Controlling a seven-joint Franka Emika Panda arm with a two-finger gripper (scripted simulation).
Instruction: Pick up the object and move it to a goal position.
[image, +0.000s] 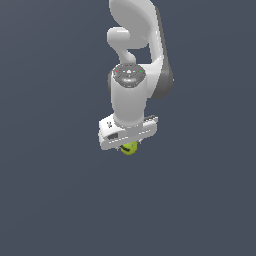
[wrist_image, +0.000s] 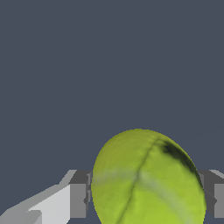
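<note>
The object is a small yellow-green ball (image: 129, 148) with a short dark curved mark. In the exterior view it peeks out just under the white gripper (image: 128, 145), which hangs from the white arm near the middle of the picture. In the wrist view the ball (wrist_image: 146, 179) fills the space between the two grey fingers (wrist_image: 78, 194), which press on both its sides. The gripper (wrist_image: 146, 194) is shut on the ball. Only the top of the ball is hidden by the hand in the exterior view.
A plain dark grey-blue surface (image: 55, 200) fills the background in both views. Nothing else shows.
</note>
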